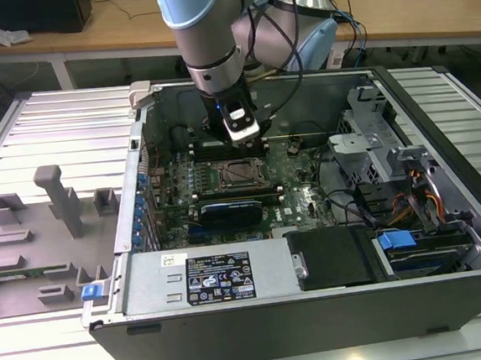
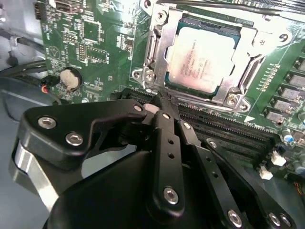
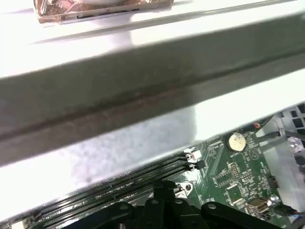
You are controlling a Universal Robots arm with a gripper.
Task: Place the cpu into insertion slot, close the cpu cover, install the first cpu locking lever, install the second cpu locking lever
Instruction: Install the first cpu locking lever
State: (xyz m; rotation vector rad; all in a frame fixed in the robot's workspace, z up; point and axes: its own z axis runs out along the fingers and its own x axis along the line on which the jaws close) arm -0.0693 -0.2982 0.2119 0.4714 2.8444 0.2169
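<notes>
Where the open computer case point(image 1: 319, 308) lies on its side, the carrying surface point(image 1: 59, 128) is a ribbed, pale metal top running to the left, right and near edges of the exterior view.

Surface, edge at the exterior view's left: grey moulded fixture tray point(image 1: 35, 240) with upright posts and pockets.

Room, beyond the far edge: wooden desks point(image 1: 109, 27) bearing papers; dark floor beneath them.

Case interior: green motherboard point(image 2: 90, 43); coin battery point(image 2: 70, 78); black memory slots point(image 2: 238, 138); drive cage point(image 1: 371, 126) and bundled cables toward the exterior view's right; grey power unit with label point(image 1: 220, 279) along the near wall.

Cpu point(image 2: 202, 58): seated flat in the socket at the board's centre, pale metal top facing up.

Cpu cover point(image 2: 164, 43): silver frame lying down around the cpu, its window exposing the chip.

Arm: grey and light-blue, reaching down into the case over the socket.

End effector point(image 2: 159, 102): black fingers pressed together, nothing between them, tips just beside the socket's far edge at the memory slots.
</notes>
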